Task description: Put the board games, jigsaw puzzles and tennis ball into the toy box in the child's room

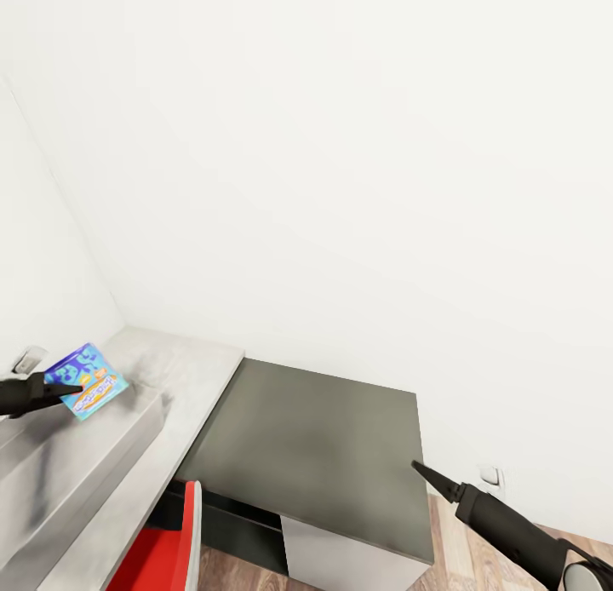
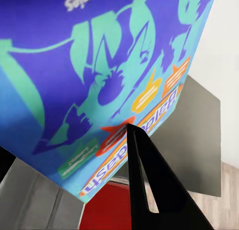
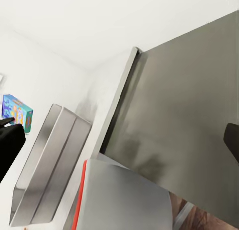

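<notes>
Fingers [image 2: 149, 185] of my left gripper [image 1: 70, 391] are clamped on a blue board game [image 1: 87, 380], box held up in the air over the toy box [image 1: 60, 472], which sits on the table [image 1: 183, 378]. Right gripper [image 1: 419, 468] hangs over the front-right corner of the dark cabinet [image 1: 323, 446] next to the table w/ nothing in it; can't tell how wide it's open. Red chair [image 1: 162, 548] tucked below the table edge.
</notes>
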